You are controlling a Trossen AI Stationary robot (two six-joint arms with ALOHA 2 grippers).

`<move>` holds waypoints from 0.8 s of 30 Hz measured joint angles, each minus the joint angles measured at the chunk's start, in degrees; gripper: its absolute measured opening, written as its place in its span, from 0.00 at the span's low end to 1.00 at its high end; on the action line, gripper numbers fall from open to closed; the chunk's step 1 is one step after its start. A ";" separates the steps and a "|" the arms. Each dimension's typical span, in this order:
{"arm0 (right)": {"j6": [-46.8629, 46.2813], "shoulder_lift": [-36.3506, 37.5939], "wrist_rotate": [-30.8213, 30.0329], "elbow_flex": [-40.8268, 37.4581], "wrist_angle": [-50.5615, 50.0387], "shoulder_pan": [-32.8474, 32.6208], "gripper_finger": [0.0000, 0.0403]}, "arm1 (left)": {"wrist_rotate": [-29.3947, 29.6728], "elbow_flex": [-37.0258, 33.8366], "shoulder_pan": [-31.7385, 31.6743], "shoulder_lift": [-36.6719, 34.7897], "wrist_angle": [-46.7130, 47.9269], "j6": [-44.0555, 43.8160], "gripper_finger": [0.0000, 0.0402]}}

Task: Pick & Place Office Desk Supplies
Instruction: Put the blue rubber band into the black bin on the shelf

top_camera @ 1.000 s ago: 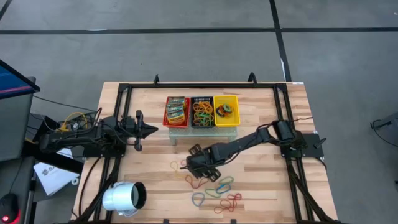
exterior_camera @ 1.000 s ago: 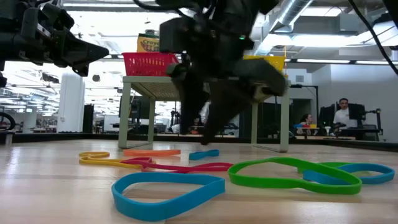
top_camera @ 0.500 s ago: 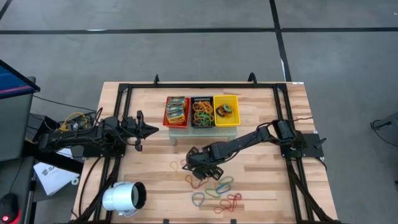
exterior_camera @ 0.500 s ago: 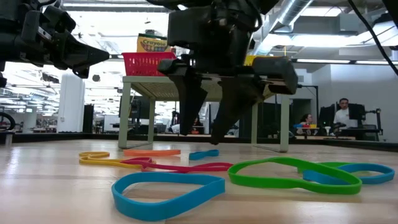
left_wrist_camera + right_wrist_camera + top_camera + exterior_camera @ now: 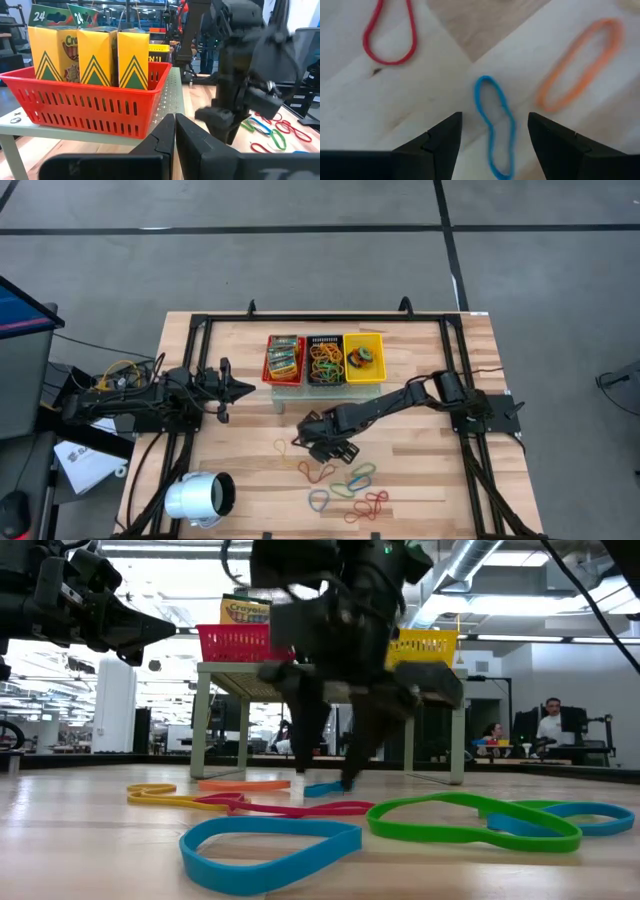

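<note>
— What is staying hard to make out?
— In the low view the right gripper (image 5: 322, 783) is blurring. Its fingers (image 5: 442, 142) are standing apart, straddling a small blue rubber band (image 5: 495, 125) lying on the tabletop (image 5: 420, 480), beside an orange band (image 5: 577, 65).
— And the left gripper (image 5: 238, 389)?
— It is hovering by the red basket (image 5: 80, 107), fingers pressing together.

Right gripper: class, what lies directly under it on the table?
The open right gripper hangs over a small blue band lying between its fingers. An orange band and a red band lie beside it. The band's near end runs out of view.
</note>
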State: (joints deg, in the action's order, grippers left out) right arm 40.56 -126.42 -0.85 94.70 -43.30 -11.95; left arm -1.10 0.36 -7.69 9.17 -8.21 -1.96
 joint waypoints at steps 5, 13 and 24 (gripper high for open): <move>-0.01 -2.60 0.49 0.36 -0.60 0.03 0.55 | 0.00 0.00 -0.01 0.00 0.00 -0.02 0.02; -0.50 -2.59 2.92 0.20 -1.74 0.01 0.30 | 0.00 0.00 -0.01 0.00 0.00 0.00 0.02; -5.98 -2.56 4.49 0.11 -1.48 0.58 0.01 | 0.00 0.00 -0.01 0.00 0.00 0.00 0.02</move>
State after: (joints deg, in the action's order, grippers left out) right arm 34.58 -128.99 3.64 94.80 -44.77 -11.38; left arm -1.10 0.36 -7.70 9.17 -8.21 -1.96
